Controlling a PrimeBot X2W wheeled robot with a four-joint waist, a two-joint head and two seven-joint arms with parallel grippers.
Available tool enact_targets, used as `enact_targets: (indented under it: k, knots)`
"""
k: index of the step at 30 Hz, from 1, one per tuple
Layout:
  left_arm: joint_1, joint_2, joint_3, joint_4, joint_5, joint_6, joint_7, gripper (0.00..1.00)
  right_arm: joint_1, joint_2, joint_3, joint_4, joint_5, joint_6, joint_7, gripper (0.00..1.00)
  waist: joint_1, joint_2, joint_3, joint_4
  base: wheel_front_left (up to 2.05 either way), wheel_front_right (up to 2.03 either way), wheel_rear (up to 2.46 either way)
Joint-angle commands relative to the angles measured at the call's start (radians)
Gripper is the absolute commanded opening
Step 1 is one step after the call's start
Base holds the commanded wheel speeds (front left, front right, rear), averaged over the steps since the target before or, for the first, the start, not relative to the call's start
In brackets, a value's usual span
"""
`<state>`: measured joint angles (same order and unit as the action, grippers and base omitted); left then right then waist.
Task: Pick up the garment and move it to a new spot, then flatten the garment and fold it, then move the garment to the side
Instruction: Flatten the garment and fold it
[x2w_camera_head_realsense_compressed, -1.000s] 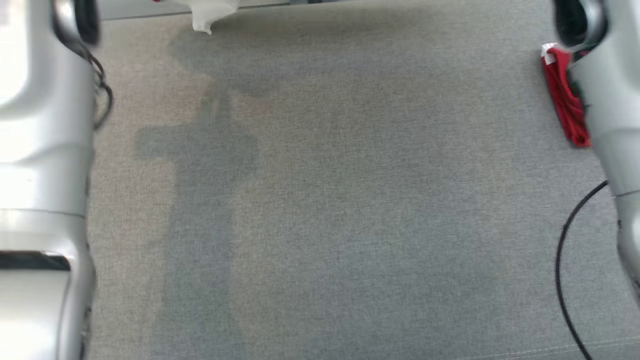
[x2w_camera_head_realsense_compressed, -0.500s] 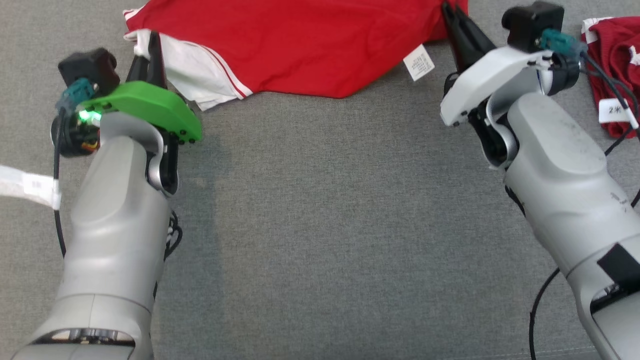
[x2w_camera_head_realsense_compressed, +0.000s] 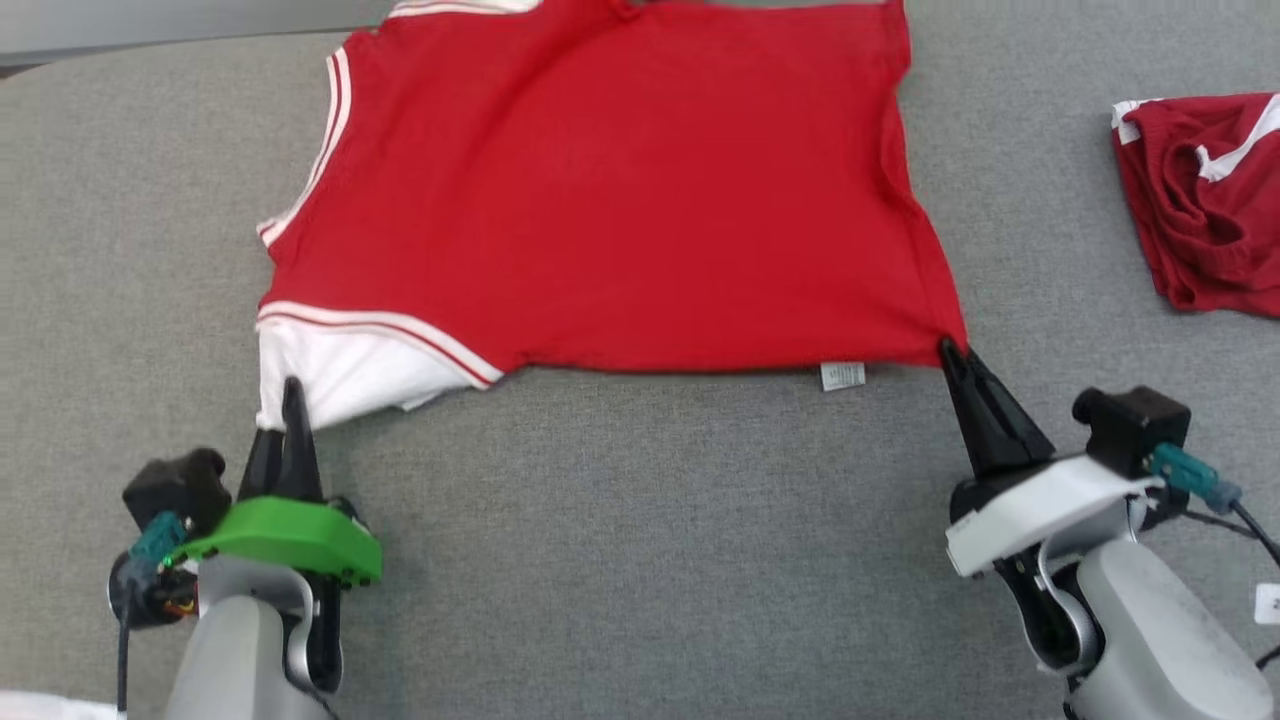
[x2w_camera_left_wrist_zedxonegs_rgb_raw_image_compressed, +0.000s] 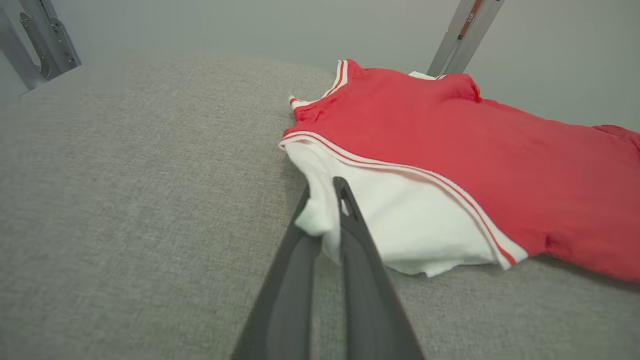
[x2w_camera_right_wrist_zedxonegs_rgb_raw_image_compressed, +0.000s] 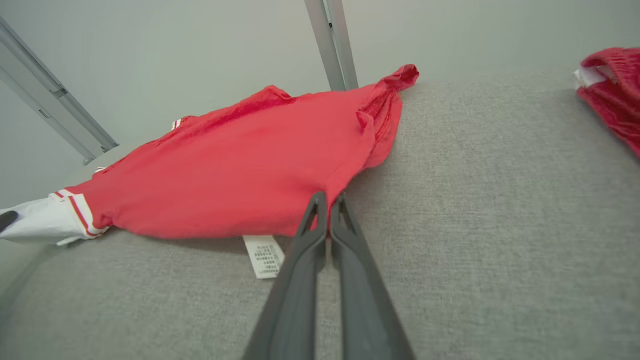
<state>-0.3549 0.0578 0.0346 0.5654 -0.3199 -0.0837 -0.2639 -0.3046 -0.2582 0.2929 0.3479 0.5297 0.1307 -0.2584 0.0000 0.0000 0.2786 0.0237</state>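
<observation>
Red garment (x2w_camera_head_realsense_compressed: 620, 190) in left gripper (x2w_camera_head_realsense_compressed: 292, 392)

The garment (x2w_camera_head_realsense_compressed: 620, 190) is a red shirt with white stripes at the edges and a white part at its near left corner. It lies spread out, mostly flat, on the grey desk (x2w_camera_head_realsense_compressed: 640, 560) — a little white tag (x2w_camera_head_realsense_compressed: 842, 376) sticks out from the near edge.

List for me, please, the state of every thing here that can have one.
Red garment: spread mostly flat, not folded.
Left gripper: shut on its white near corner.
Right gripper: shut on its red near corner.
Care label: sticking out at the near hem.
Dark red garment: folded, lying apart at the right.
</observation>
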Motion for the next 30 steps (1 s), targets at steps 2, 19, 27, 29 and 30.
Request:
enact_targets:
  k: [2, 19, 27, 29, 30]
  knots:
    - [0.105, 0.003, 0.005, -0.044, -0.003, 0.007, 0.011, 0.00, 0.087, -0.008, -0.026, -0.044, -0.018, 0.000, -0.006, 0.00, 0.0000, 0.0000, -0.060, 0.015, 0.00, 0.00, 0.00]
    - [0.523, 0.011, -0.052, -0.731, -0.050, 0.138, 0.445, 0.00, 0.480, 0.062, -0.203, -0.319, -0.086, 0.000, 0.202, 0.00, 0.0000, 0.0000, -0.116, 0.027, 0.00, 0.00, 0.00]
    - [0.344, 0.051, -0.031, -0.712, -0.107, 0.129, 0.579, 0.00, 0.368, 0.085, -0.236, -0.373, -0.043, 0.000, 0.416, 0.00, 0.0000, 0.0000, -0.051, -0.019, 0.00, 0.00, 0.00]
    - [0.283, 0.067, -0.026, -0.685, -0.128, 0.122, 0.614, 0.00, 0.320, 0.083, -0.240, -0.368, -0.032, 0.000, 0.451, 0.00, 0.0000, 0.0000, -0.028, -0.028, 0.00, 0.00, 0.00]
    - [0.257, 0.073, -0.024, -0.670, -0.138, 0.119, 0.628, 0.00, 0.299, 0.083, -0.241, -0.366, -0.029, 0.000, 0.461, 0.00, 0.0000, 0.0000, -0.018, -0.031, 0.00, 0.00, 0.00]
